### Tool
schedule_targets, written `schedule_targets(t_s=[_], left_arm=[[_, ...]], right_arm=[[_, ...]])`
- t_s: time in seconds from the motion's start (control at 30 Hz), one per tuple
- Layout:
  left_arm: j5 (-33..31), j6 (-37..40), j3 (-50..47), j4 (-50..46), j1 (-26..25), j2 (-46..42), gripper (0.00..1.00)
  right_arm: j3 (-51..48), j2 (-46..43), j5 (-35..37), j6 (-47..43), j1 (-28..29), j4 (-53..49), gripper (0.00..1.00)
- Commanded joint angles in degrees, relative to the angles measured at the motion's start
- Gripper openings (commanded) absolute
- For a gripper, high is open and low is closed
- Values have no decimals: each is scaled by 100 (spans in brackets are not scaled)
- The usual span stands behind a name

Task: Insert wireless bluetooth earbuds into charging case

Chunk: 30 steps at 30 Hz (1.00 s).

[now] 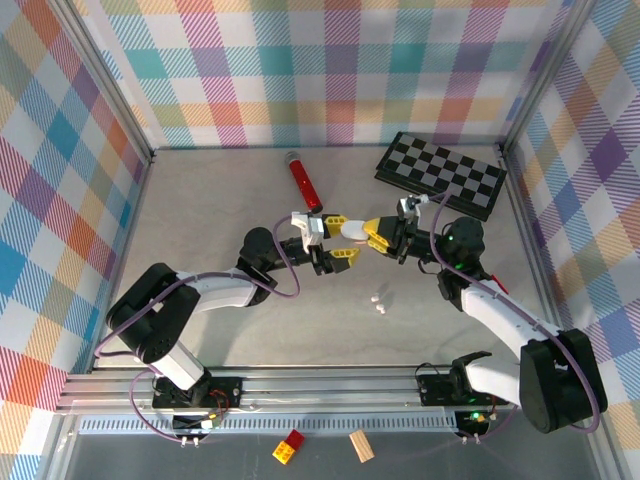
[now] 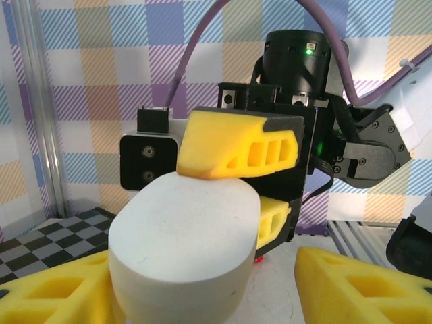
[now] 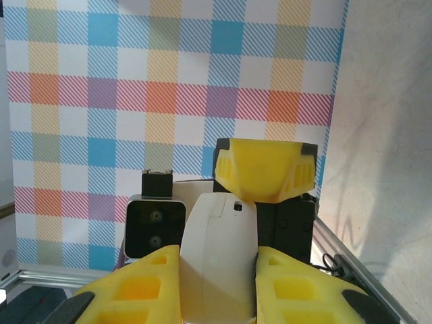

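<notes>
A white pill-shaped charging case (image 1: 352,230) hangs above the middle of the table between both grippers. My right gripper (image 1: 373,233) is shut on it. In the right wrist view the case (image 3: 219,263) stands upright between the two yellow fingers (image 3: 145,287). My left gripper (image 1: 340,238) faces it from the left and is open around the case's other end (image 2: 182,243). One yellow finger (image 2: 54,290) is against the case and a gap remains at the other finger (image 2: 358,283). Two tiny white earbuds (image 1: 378,303) lie on the table just in front of the grippers.
A red cylinder (image 1: 303,180) lies at the back centre. A folded black-and-white chessboard (image 1: 440,172) sits at the back right. Plaid walls close in the table on three sides. A red-and-yellow brick (image 1: 290,448) and a wooden block (image 1: 361,445) lie below the front rail.
</notes>
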Motion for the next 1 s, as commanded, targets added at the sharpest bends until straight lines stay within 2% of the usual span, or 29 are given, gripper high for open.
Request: schedule_targets(t_s=[0.0,0.2,0.5,0.7,0.83,0.97], left_arm=[[165,147,169,275,-48,47,62],[161,148,161,252,-51,12,53],[165,122,169,262,-50,-33,51],[178,104,161,260,-54,-32,39],[180,90,160,251,-55,-49,39],[230,60,169,251,-50,-66,42]], right_arm=[[203,32,40,64,54,326,15],[196,63,32,55,89,313,15],[159,102,31,2,105,253,16],[151,93,31,3,106,247,16],[143,85,31,-76,107,118,16],[141,136,22,-77,107,106,16]])
